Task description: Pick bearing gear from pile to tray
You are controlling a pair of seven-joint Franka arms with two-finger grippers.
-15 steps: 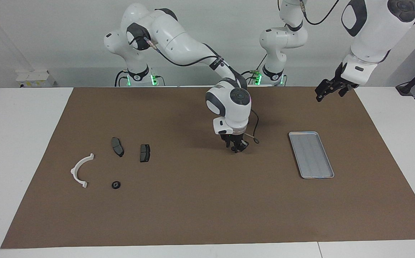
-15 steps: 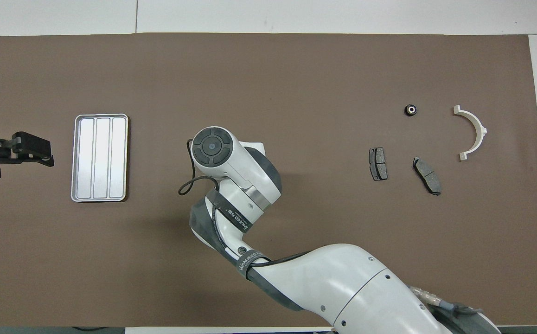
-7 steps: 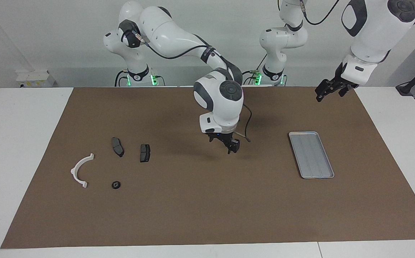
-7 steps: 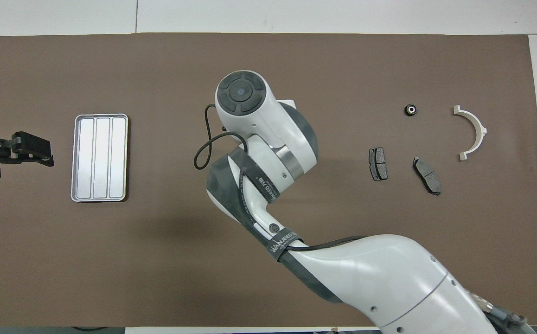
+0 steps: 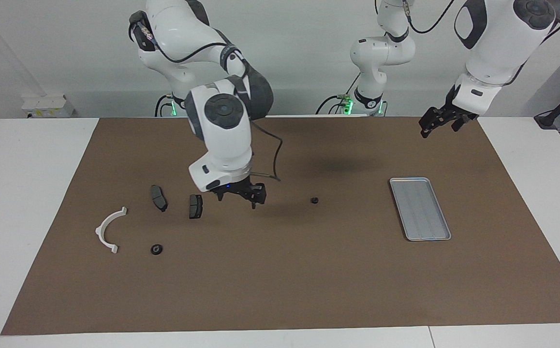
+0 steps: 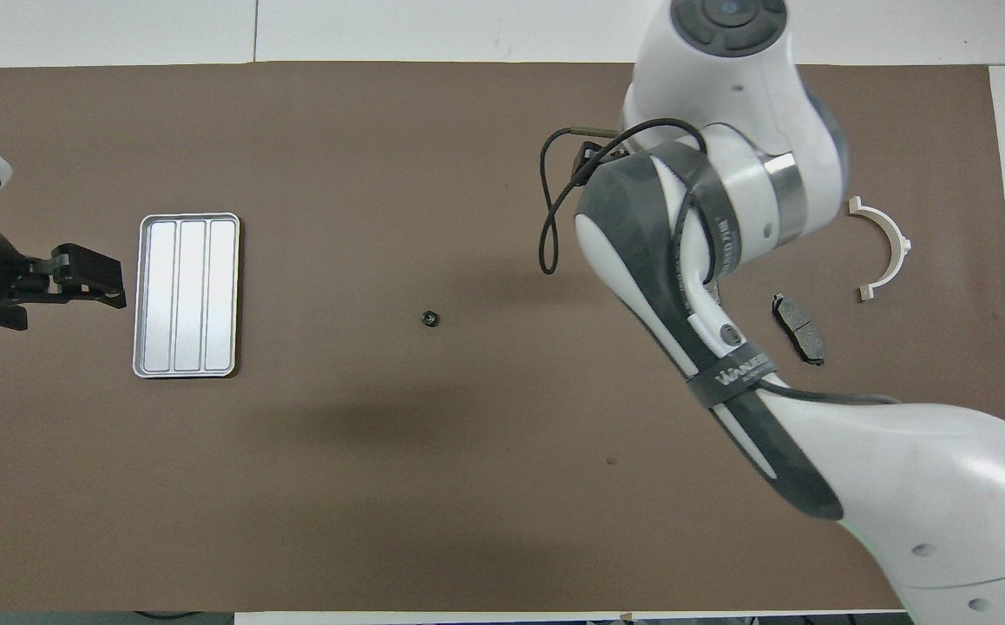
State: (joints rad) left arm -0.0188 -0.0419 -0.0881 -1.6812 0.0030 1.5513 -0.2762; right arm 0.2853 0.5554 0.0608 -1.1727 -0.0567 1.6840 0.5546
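Since a second ago: swung off the middle of the mat toward the pile, with a tiny black round piece left lying where the right gripper had been low over the mat.

Broad brown rectangular mat across a white table. Right arm reaching in, its gripper raised over the mat well apart from the shallow silver-grey metal tray, toward the right arm's end, just beside the pile. Jaws seemingly spread, nothing between them. Left arm waiting, left gripper raised over the mat's edge near the tray, jaws spread and empty.

Tray bare inside, only lengthwise ridges. Well apart from the tray, the pile: a white half-ring plastic bracket, outermost from the tray; two dark grey brake-pad-shaped pieces and, closer to the tray than the bracket; a second small black round piece close by the bracket.

Bearing gear, judged to be the lone black round piece: flat on the mat, roughly midway between the pile and the tray, not in the tray.

Step in hand, as a judgement: fetching a gear for the tray. To do it well: centre over the piece before descending, come straight down with jaws wide, close gently across its rim so that it cannot squirt or roll, lift clear of the mat, carry above the tray's raised rim, release low inside.
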